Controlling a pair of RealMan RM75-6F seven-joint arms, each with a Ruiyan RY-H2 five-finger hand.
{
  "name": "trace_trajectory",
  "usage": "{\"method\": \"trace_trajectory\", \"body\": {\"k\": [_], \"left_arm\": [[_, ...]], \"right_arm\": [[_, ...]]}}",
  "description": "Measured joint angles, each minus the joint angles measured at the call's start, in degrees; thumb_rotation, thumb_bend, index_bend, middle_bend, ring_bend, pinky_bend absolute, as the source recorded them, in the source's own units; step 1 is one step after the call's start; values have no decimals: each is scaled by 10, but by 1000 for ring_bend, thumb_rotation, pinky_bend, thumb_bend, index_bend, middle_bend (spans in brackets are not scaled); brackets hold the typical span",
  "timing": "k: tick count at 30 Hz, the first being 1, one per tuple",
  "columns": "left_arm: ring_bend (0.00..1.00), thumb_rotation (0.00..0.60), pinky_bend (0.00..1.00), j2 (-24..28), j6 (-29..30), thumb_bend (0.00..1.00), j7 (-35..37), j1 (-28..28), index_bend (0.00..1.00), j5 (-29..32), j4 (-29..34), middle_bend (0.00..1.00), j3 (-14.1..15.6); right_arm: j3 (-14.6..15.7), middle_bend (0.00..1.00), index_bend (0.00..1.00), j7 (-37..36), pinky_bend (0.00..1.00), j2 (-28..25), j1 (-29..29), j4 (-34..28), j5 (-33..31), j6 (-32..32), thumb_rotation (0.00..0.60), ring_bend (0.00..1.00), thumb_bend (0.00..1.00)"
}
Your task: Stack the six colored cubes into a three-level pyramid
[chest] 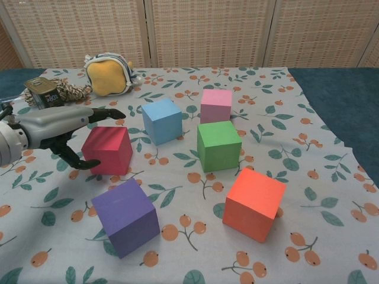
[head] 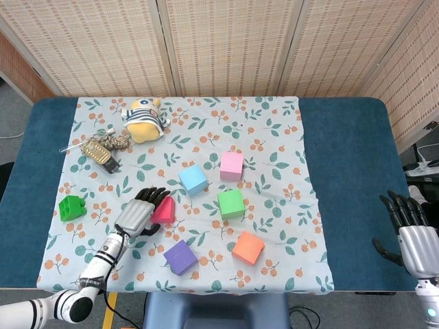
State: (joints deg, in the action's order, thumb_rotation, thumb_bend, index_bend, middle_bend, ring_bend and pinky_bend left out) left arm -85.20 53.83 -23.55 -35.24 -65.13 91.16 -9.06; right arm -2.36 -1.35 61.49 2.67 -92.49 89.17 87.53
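Observation:
Six cubes lie apart on the floral cloth (head: 288,137), none stacked. They are red (head: 165,210) (chest: 108,149), blue (head: 193,179) (chest: 161,120), pink (head: 232,165) (chest: 216,105), green (head: 231,203) (chest: 219,145), orange (head: 247,247) (chest: 254,204) and purple (head: 180,257) (chest: 125,216). My left hand (head: 139,212) (chest: 62,125) reaches over the red cube from its left. Its fingers (chest: 106,112) stretch above the cube's top and its thumb hangs in front of the near face, with no firm hold seen. My right hand (head: 411,236) hovers with fingers spread, off the table's right front corner.
A yellow plush toy (head: 144,120) (chest: 108,74) sits at the back left, with a tin can (head: 101,156) (chest: 46,93) and a rope bundle (head: 113,142) beside it. A small green block (head: 70,207) lies near the cloth's left edge. Blue table (head: 350,171) shows on the right.

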Motion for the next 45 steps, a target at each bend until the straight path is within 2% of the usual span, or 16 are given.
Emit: {"method": "trace_trajectory", "body": {"k": [5, 9, 14, 17, 22, 30, 38, 45], "left_arm": [[142, 600, 146, -12, 14, 341, -14, -7, 0, 12, -17, 350, -1], [191, 600, 170, -14, 16, 341, -30, -12, 0, 29, -19, 441, 0], [341, 600, 237, -21, 33, 338, -34, -15, 0, 34, -24, 650, -1], [406, 600, 264, -24, 40, 337, -22, -15, 0, 29, -22, 722, -4], [416, 600, 270, -25, 49, 336, -8, -20, 0, 11, 0, 752, -8], [428, 600, 265, -47, 48, 334, -30, -46, 0, 8, 19, 767, -15], [428, 600, 247, -93, 35, 335, -61, -81, 0, 24, -21, 767, -21], [428, 600, 238, -109, 30, 336, -66, -95, 0, 30, -56, 752, -21]], "right_arm": [[-1, 0, 0, 0, 0, -2, 0, -2, -3, -2, 600, 0, 170], [-2, 0, 0, -3, 0, -4, 0, -3, -7, -4, 600, 0, 170], [-2, 0, 0, -3, 0, -5, 0, -3, -8, -5, 600, 0, 170], [-3, 0, 0, -3, 0, -5, 0, -4, -9, -7, 600, 0, 170], [-3, 0, 0, -1, 0, -4, 1, -5, -11, -10, 600, 0, 170], [-3, 0, 0, 3, 0, -3, 4, -5, -14, -16, 600, 0, 170], [-3, 0, 0, -3, 0, -6, 5, -5, -15, -20, 600, 0, 170], [0, 0, 0, -8, 0, -9, 6, -5, -14, -25, 600, 0, 170]]}}
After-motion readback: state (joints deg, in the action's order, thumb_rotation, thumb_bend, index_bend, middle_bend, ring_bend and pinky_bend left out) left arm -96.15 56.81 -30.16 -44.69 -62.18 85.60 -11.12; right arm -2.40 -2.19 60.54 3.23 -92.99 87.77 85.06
